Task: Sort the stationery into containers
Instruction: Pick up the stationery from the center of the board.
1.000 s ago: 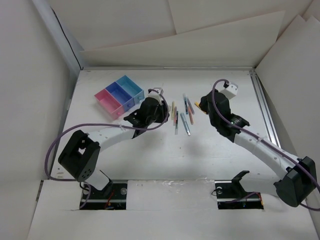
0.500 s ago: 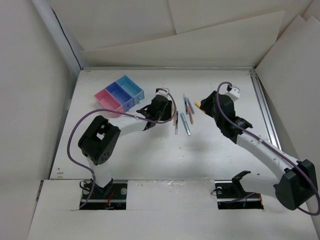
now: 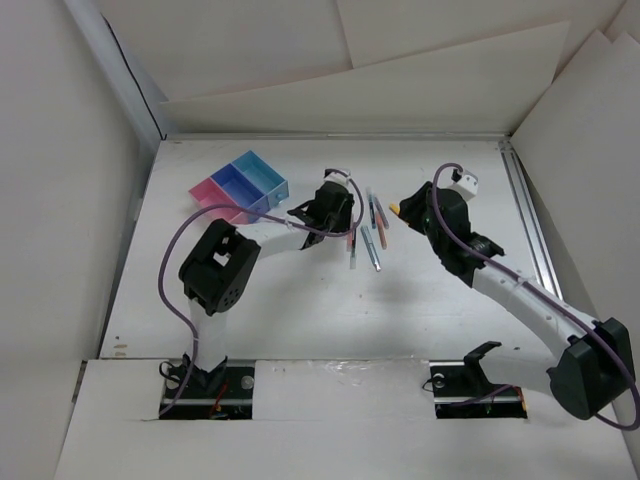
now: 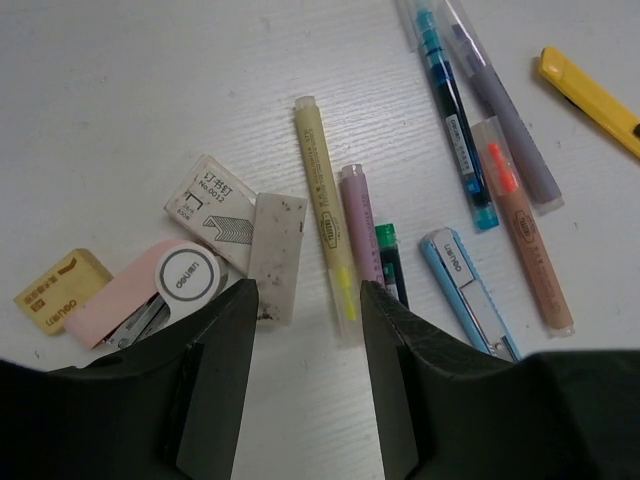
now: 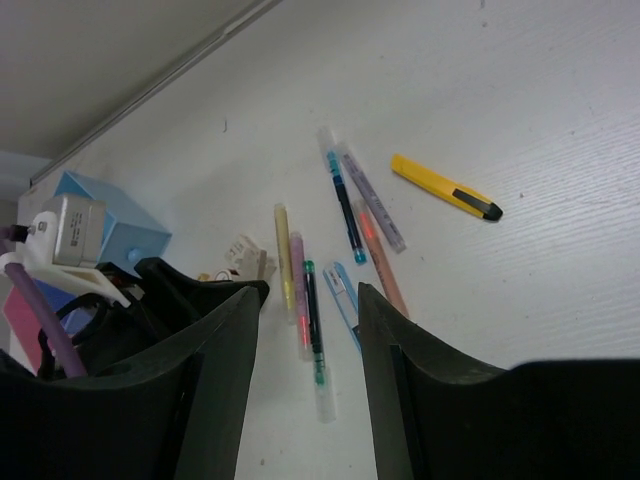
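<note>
Several pens lie side by side on the white table (image 3: 300,290): a yellow highlighter (image 4: 325,215), a pink one (image 4: 362,230), a green pen (image 4: 390,265), a teal pen (image 4: 450,110), a grey-purple pen (image 4: 505,110) and an orange pen (image 4: 525,240). My left gripper (image 4: 305,300) is open and empty just short of the yellow highlighter's near end; in the top view the left gripper (image 3: 335,218) is at the left of the pens (image 3: 362,230). My right gripper (image 5: 305,300) is open and empty, raised at their right in the top view (image 3: 415,215). The joined pink bin (image 3: 208,196) and blue bins (image 3: 250,178) stand at the back left.
A staples box (image 4: 212,195), a whitish eraser (image 4: 277,250), a pink tape holder (image 4: 140,295) and a small yellow box (image 4: 60,290) lie left of the pens. A light blue cutter (image 4: 465,290) lies among them. A yellow cutter (image 5: 445,187) lies to the right.
My left arm has swung down and to the right, bringing its gripper from beside the bins to the left edge of the pens. The right arm has shifted slightly.
</note>
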Controlling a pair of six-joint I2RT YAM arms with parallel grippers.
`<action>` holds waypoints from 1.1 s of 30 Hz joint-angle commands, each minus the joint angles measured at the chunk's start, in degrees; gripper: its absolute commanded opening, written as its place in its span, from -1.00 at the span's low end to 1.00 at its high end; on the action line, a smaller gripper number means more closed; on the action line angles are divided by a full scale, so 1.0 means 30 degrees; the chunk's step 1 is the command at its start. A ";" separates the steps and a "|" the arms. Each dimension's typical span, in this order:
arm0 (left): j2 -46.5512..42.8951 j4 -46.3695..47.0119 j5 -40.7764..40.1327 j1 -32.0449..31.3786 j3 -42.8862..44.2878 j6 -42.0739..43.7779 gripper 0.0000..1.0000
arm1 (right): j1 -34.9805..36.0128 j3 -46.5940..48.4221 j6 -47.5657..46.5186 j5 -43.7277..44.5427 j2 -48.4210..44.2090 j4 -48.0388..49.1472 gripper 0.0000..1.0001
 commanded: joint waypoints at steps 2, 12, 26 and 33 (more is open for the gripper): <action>0.0534 -0.0491 -0.1002 0.0145 0.1301 0.0514 -0.19 | -0.0289 -0.0106 -0.0147 -0.0304 -0.0777 0.0953 -0.03; 0.1824 -0.1077 -0.1646 0.0145 0.2620 0.0514 -0.36 | -0.0466 -0.0459 -0.0147 -0.0859 -0.1336 0.1305 -0.08; 0.1620 -0.0581 -0.2585 0.0145 0.2268 0.0309 -0.20 | -0.0642 -0.0284 -0.0323 -0.1447 -0.1160 0.1305 -0.08; 0.2441 -0.0932 -0.2411 0.0145 0.3175 0.0514 -0.33 | -0.0642 -0.0284 -0.0323 -0.1447 -0.1160 0.1305 -0.08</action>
